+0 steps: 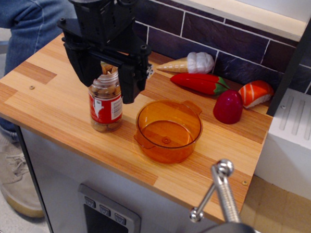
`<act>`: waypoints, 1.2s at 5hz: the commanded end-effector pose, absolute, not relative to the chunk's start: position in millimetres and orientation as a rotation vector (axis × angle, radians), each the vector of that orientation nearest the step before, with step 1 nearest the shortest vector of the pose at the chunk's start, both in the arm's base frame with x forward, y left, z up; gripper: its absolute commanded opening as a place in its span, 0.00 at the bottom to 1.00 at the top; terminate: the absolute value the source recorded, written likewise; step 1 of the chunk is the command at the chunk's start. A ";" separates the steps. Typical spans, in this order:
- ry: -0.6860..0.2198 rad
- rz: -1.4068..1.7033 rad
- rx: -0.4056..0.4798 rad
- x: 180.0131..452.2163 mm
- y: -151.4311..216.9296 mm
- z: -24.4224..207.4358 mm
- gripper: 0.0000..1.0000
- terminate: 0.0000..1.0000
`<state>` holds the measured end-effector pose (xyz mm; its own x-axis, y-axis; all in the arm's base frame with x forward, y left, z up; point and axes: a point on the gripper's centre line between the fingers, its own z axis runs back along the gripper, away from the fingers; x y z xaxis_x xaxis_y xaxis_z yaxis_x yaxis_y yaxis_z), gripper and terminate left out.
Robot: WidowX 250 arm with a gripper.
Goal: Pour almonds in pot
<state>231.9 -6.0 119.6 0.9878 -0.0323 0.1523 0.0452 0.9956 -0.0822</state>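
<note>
The almonds (105,91) fill a clear plastic jar (106,107) with a red-and-white label. The jar stands upright on the wooden counter, left of the pot, and its mouth is uncovered. The pot (168,130) is round, shallow, translucent orange and empty, about a hand's width to the right of the jar. My black gripper (108,88) comes down from above and straddles the jar's upper half. One finger lies along the jar's left side and the other (129,88) along its right side. I cannot tell whether they press on the jar.
Toy food lies along the back wall: an ice-cream cone (192,63), a red chilli (200,83), a dark red rounded vegetable (228,107) and a salmon piece (255,93). A person in jeans (25,15) sits at the far left. A metal clamp handle (222,190) juts up at the front right edge.
</note>
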 end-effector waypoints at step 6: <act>0.074 0.827 -0.571 289.0 92.3 150.9 1.00 0.00</act>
<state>289.8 89.5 138.9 0.6619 0.6652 -0.3455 -0.7431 0.5218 -0.4191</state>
